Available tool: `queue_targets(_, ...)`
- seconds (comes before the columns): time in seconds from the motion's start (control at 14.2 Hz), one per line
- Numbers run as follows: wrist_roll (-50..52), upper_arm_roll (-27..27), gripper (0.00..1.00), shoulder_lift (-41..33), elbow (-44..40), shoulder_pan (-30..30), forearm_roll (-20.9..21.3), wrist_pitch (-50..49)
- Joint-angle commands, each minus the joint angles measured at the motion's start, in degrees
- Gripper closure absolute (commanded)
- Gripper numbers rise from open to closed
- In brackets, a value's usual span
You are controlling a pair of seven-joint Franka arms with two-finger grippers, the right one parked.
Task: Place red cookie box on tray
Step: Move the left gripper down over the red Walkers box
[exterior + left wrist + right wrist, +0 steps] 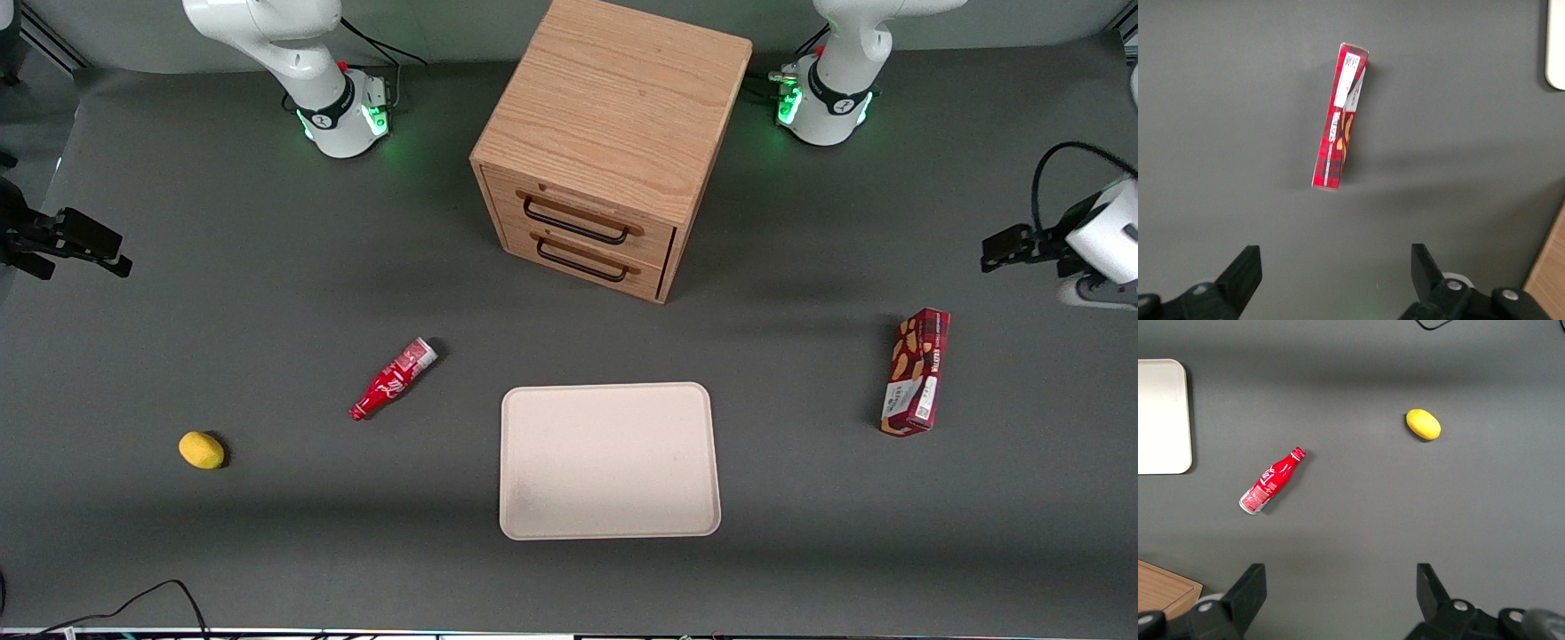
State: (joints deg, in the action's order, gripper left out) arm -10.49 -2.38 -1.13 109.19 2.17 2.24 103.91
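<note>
Dark-red tartan marks the red cookie box (917, 372), a long narrow carton lying flat on the grey table mat (267, 533). Taking the tray (609, 460) as the landmark: the box lies well apart from it, toward the working arm's end of the table, with bare mat between them. The tray itself is flat, beige and rectangular with rounded corners, and nothing rests on it.

The left arm's gripper (1337, 267) hangs in the air above the mat near the box, farther from the tray than the box is — its two black fingers (1245, 270) are spread wide and hold nothing. From the wrist camera, the box (1339, 119) shows its white label end and pictured cookies.

Farther from the front camera than the tray stands a wooden two-drawer cabinet (613, 133). Toward the parked arm's end lie a small red bottle (393, 379) on its side and — farther still from the tray — a yellow lemon (202, 450).
</note>
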Motion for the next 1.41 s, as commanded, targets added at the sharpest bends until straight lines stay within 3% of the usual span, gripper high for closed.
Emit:
queue_targets(0.0,-5.8,0.3,0.0,2.1,5.3,0.5,-0.1,9.2)
queue_targets(0.63,-16.0,0.4,0.0,17.5,5.1,2.6,-1.3,27.6)
queue_targets(0.85,-16.1,0.6,0.0,20.2,5.0,3.4,-4.2,29.8)
queue_targets(1.34,-16.9,0.6,0.0,23.7,5.1,3.5,-5.8,32.0)
